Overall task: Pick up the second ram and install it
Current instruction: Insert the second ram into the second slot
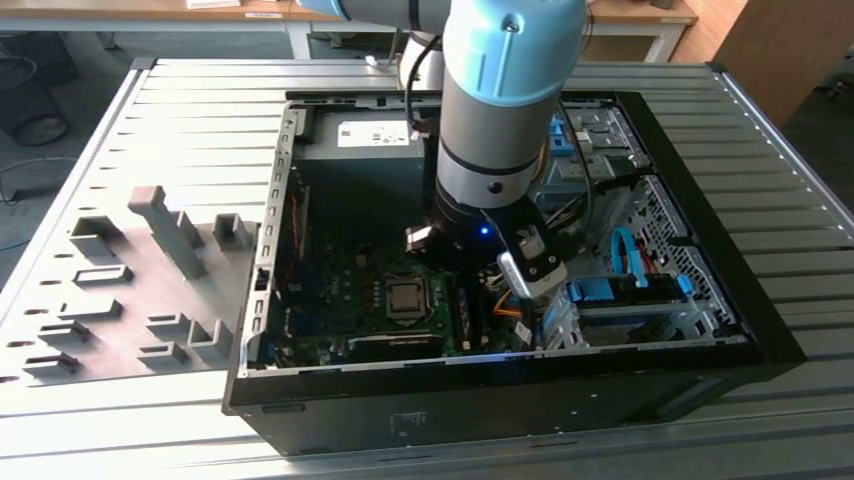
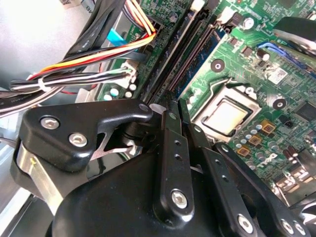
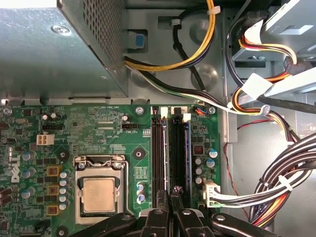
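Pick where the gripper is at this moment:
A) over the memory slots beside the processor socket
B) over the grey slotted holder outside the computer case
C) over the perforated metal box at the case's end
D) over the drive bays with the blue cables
A. In the first wrist view the gripper sits at the end of the long dark memory slots, right next to the processor socket.

Silver-grey arm (image 1: 491,140), pale blue joint cap; black gripper (image 2: 170,111) linkages (silver screws), black fingers (image 2: 173,121).
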### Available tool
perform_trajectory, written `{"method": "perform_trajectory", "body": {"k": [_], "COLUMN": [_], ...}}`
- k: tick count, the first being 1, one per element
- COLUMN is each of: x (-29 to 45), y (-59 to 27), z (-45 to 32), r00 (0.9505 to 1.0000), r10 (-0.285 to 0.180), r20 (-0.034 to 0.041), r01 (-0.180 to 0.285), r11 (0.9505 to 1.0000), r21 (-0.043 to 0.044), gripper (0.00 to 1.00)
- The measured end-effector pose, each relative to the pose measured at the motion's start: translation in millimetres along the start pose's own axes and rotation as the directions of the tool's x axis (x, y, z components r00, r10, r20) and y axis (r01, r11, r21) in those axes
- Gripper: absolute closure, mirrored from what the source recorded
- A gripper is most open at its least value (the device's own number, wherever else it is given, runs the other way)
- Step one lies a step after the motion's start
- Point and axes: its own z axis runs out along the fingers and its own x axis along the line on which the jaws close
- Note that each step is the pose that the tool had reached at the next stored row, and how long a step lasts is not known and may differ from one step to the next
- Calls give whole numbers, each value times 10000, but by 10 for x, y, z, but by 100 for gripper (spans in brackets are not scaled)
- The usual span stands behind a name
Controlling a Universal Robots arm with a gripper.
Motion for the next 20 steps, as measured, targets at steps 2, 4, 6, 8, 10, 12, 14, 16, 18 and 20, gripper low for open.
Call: {"method": "perform_trajectory", "body": {"k": [2, 4, 6, 8, 10, 12, 14, 16, 18, 20], "x": [0, 0, 1, 1, 1, 1, 2, 2, 2, 2], "y": [2, 3, 4, 4, 4, 3, 2, 2, 2, 0], "z": [5, 13, 20, 30, 43, 54, 62, 70, 81, 88], "r00": [10000, 10000, 10000, 10000, 10000, 10000, 10000, 10000, 10000, 10000], "r10": [-1, 0, 0, 0, 0, 0, 0, 0, 0, 0], "r20": [-1, 0, 0, 0, 0, -1, -1, -1, 0, -2], "r01": [1, 0, 0, 0, 0, 0, 0, 0, 0, 0], "r11": [10000, 10000, 10000, 10000, 10000, 10000, 10000, 10000, 10000, 10000], "r21": [3, 0, 2, 1, 0, 2, 4, 2, 0, 5], "gripper": [86, 86, 86, 86, 86, 86, 86, 86, 86, 86]}}
